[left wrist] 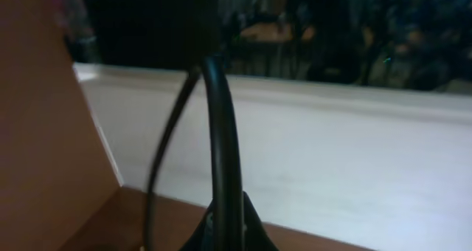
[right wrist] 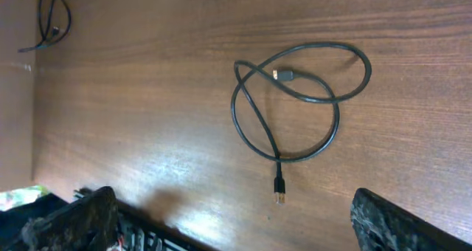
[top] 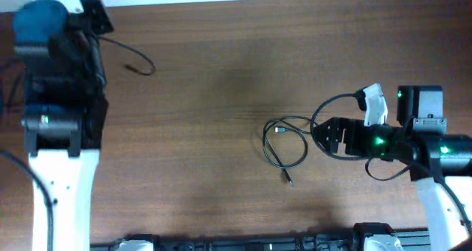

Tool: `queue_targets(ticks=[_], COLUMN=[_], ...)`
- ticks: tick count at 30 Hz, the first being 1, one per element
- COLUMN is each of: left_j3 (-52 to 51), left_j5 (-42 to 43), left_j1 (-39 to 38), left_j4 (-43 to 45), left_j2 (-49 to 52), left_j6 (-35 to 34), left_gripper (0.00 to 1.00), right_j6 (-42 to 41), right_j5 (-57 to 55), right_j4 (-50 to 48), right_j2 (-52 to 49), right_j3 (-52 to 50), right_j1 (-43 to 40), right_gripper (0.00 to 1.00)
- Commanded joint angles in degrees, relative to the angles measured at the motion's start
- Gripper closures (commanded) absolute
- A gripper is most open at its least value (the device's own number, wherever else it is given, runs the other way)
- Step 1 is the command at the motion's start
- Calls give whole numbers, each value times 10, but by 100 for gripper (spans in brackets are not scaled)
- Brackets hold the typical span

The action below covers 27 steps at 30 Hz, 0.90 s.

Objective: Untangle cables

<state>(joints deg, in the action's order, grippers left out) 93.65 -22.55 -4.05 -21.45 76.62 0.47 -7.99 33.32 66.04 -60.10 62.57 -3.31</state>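
One thin black cable (top: 286,144) lies in a loose crossed loop mid-table, both plug ends free. It fills the middle of the right wrist view (right wrist: 295,103). My right gripper (top: 330,135) is just right of it, above the table, open and empty, with its fingers wide apart (right wrist: 236,225). A second thin cable (top: 140,61) curls out from beside my left arm at the far left and shows small in the right wrist view (right wrist: 51,18). My left gripper (left wrist: 228,232) is a dark shape with a black cord (left wrist: 221,133) running up in front of it.
The left arm's bulk (top: 59,88) stands over the table's far-left edge. A thicker black wire (top: 335,103) loops off the right arm by a white connector (top: 374,103). Black fixtures (top: 243,243) line the front edge. The table top (top: 214,96) is brown wood.
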Motion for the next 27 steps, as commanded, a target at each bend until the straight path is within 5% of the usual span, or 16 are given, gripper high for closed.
queue_targets(ticks=[1,4,10,11,12,13,20,24,27], left_j3=[7,7,7,7,7,7,8,8,8], left_j5=[66,92,126,120,116,116,210,418,491], left_j1=[57,88,88,89,94,97,97,97,97], left_j4=[51,116,57,43,33,33,-23,-129,-203], left_j2=[82,196,409,417,415,406,176,104,108], left_j6=[9,8,4,4,4,4,4,4,4], left_gripper=[100,100,99,71,12,1,1,1,1], right_j6=[-20,-23,-35,-35,-35,-35,-35,-35,-35], right_j5=[7,7,7,7,7,7,7,7,7], right_j4=[-4,-12,-22,-22,-22,-22,-17,-17,-17], right_j2=[-7,-7,-7,-7,-7,-7,-7,-7,-7], right_j3=[-1,-1,-1,-1,-1,-1,-1,-1,-1], right_j1=[3,3,3,3,3,3,3,3,3], right_gripper=[2,2,2,1,2,2,2,2,2])
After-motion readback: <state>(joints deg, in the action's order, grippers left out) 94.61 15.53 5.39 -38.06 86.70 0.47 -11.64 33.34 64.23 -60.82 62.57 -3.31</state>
